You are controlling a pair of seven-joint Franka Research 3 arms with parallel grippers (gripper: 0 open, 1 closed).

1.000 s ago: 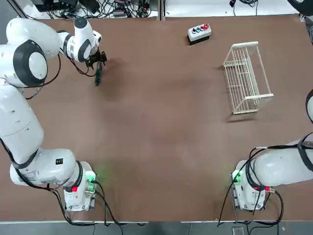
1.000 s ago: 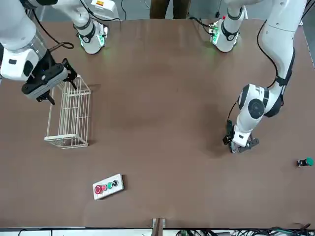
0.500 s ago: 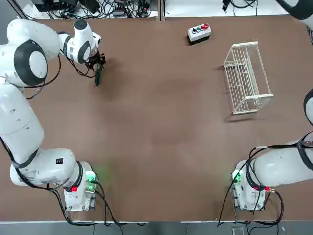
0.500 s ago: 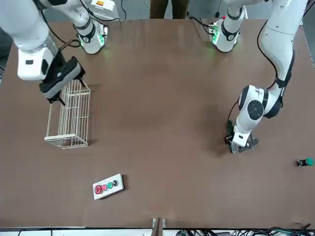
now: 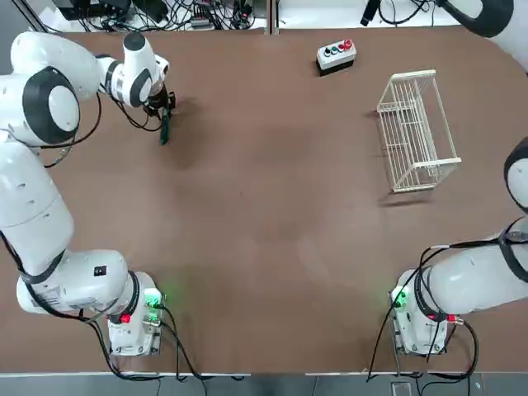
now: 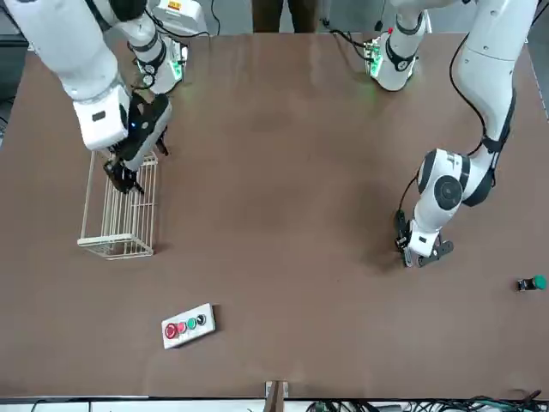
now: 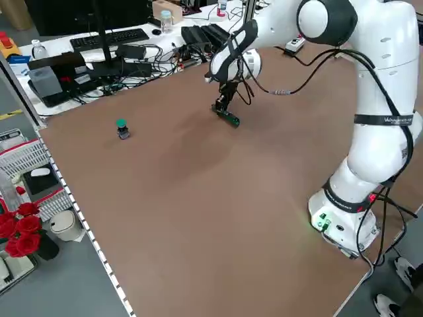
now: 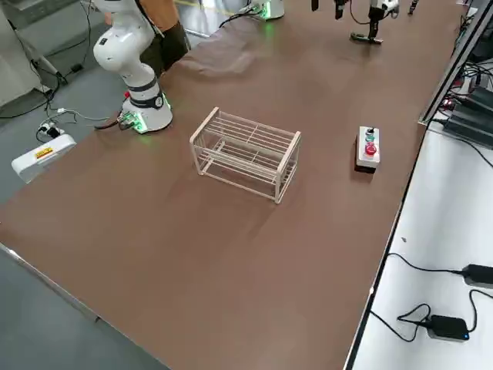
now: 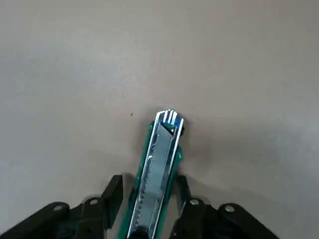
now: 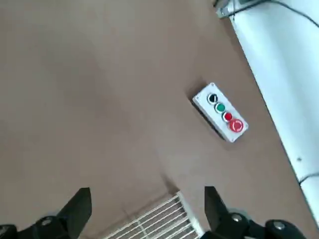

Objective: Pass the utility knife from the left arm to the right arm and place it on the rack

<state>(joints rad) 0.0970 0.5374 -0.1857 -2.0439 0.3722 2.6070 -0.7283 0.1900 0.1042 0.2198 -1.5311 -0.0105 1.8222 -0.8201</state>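
The brown bench (image 5: 272,206) carries everything; the left arm (image 5: 49,107) reaches from its base at the near left corner out to the far left part of the surface, while the right arm (image 6: 77,51) hangs raised above the far right part, over the rack; the rack (image 5: 415,130), a white wire basket, stands upright on the bench with nothing in it; the grey button box (image 5: 336,54) lies beyond it near the far edge, well apart from it; the left claw (image 9: 147,194) is raised above the bench, narrow, its fingers (image 9: 112,191) closed onto the sides of the utility knife (image 9: 158,174); the knife's free end is clear of the bench surface, far across from the rack; the right claw (image 10: 144,209) is wide, holding nothing, above the rack's far end; a small green-capped knob (image 6: 533,283) stands alone near the left edge.
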